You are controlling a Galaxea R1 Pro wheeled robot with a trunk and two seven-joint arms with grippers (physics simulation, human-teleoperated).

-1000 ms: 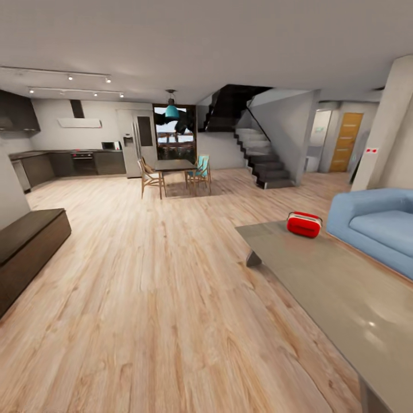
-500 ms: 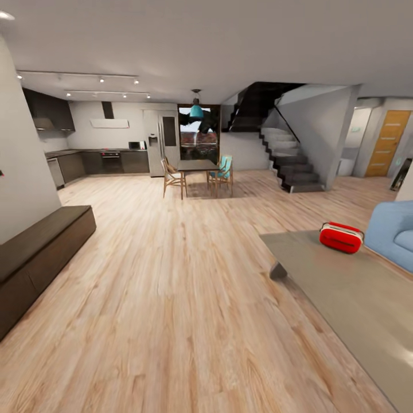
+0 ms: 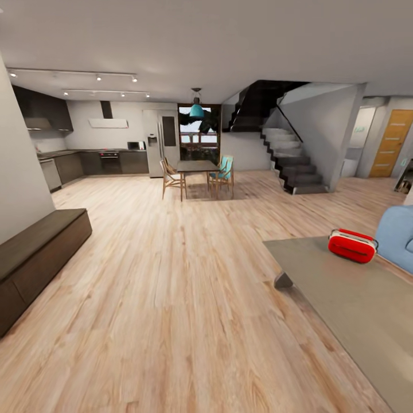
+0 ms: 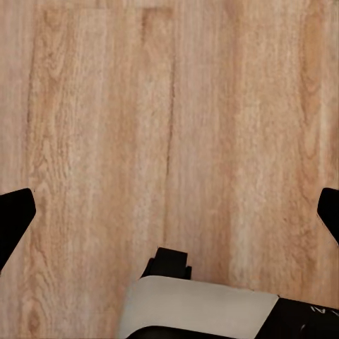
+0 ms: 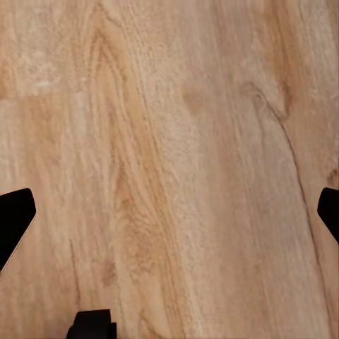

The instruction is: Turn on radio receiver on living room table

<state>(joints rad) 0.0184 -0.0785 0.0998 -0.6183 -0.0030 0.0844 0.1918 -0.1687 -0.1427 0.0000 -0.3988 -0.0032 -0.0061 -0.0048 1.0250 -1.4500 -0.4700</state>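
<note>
Since half a second ago the sides of my head view have spread outward a little, so the camera has moved forward; the small red portable radio with white side trim and a thin handle (image 3: 352, 245) now sits slightly lower and further toward the picture's right edge, though I judge it has not itself moved. It lies on the far end of the low glossy grey-brown rectangular surface (image 3: 344, 298), just beside the blue sofa's arm (image 3: 397, 235).

My worry is the approach. The radio is well off to one side of my heading, and a dark angled leg (image 3: 283, 280) sticks out under the surface's left edge, by its far-left corner, between me and the radio; if I swing the base in tight, I could clip that leg or the corner and jolt the radio. Its dial is not visible from here, so I may also reach for the wrong face.

Looking down from the left wrist, I see pale wood floor (image 4: 169, 127) between the spread black tips of the left end effector (image 4: 169, 212), holding nothing. The right end effector (image 5: 169, 212) is likewise spread wide and empty over floorboards. Neither wrist picture gives me the radio or the surface; the head view does.
</note>
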